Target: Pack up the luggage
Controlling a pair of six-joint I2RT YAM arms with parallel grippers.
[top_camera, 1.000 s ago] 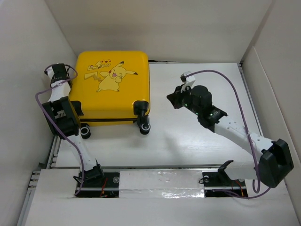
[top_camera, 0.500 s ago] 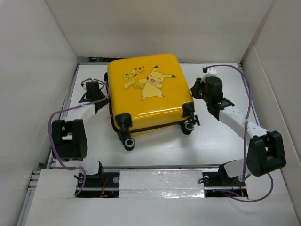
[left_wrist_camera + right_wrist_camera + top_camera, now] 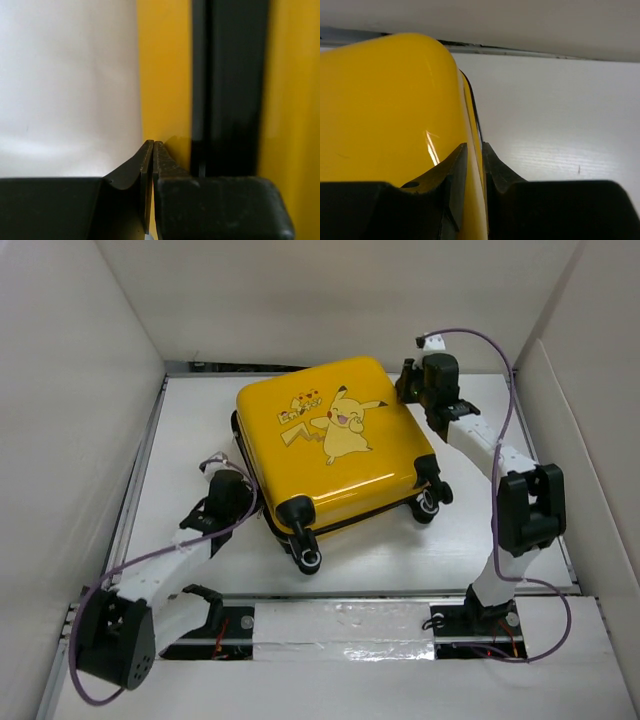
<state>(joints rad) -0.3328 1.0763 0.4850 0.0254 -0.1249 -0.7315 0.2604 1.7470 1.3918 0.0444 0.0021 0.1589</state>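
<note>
Luggage (image 3: 335, 440), lid down, has slid from upper left to upper centre and skewed; left gripper (image 3: 152, 150) fingers together at its seam, right gripper (image 3: 474, 150) slightly parted at the upper-right corner, so probably repositioning.

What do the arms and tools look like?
The left arm and right arm have white links, chunky black joint housings and a purple cable looping along each. The left tool and right tool have black wedge-shaped fingers tapering to thin tips. No markings visible.
</note>
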